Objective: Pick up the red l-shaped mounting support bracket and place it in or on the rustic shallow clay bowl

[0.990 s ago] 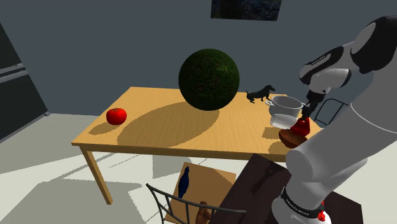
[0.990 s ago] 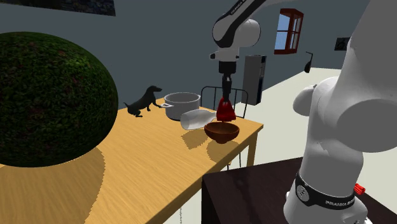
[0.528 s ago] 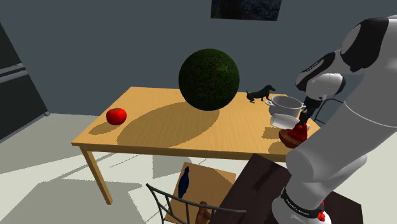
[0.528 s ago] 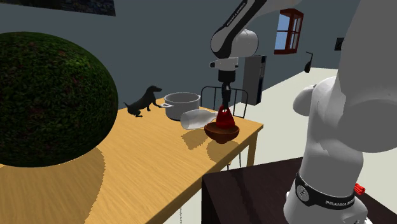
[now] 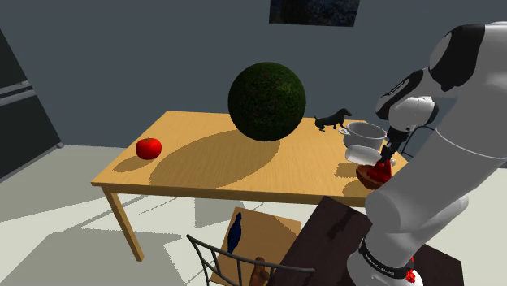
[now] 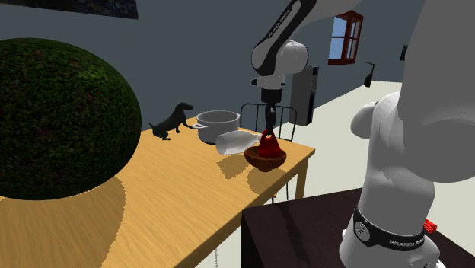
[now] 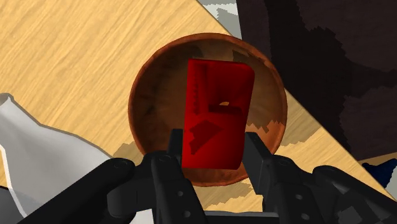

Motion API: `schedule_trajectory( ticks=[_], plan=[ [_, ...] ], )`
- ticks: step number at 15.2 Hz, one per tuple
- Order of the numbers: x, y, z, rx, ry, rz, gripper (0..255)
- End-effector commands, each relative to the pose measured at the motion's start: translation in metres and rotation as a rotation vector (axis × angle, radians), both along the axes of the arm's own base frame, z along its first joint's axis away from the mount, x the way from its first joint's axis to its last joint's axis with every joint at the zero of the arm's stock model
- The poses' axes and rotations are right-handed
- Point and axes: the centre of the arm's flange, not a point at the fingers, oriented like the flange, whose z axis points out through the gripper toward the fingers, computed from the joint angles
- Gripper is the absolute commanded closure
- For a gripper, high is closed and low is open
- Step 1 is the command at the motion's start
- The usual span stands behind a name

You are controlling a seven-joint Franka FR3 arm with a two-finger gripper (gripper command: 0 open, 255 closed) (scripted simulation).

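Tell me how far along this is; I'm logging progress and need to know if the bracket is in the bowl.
Done: the red bracket is off the table and brought to the brown bowl. In hand: the tool clasps it, hanging low in the bowl's hollow; whether it touches the bottom I cannot tell. Left: release it and pull away.

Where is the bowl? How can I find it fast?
Find the wooden table, then its corner nearest the dark stand. The bowl sits there near a grey pot, under the black gripper clasping a red bracket. It alone is brown, round and shallow.
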Motion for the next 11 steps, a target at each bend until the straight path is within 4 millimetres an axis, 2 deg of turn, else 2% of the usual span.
schedule_trajectory(
  ticks=[1, 2, 3, 8, 11],
  plan=[
    [0.0, 0.0, 0.0, 0.0, 0.0, 0.0, 255],
    [0.0, 0.0, 0.0, 0.0, 0.0, 0.0, 255],
    [0.0, 0.0, 0.0, 0.0, 0.0, 0.0, 0],
    [0.0, 0.0, 0.0, 0.0, 0.0, 0.0, 0],
    [0.0, -0.001, 0.04, 0.0, 0.0, 0.0, 0]
  ],
)
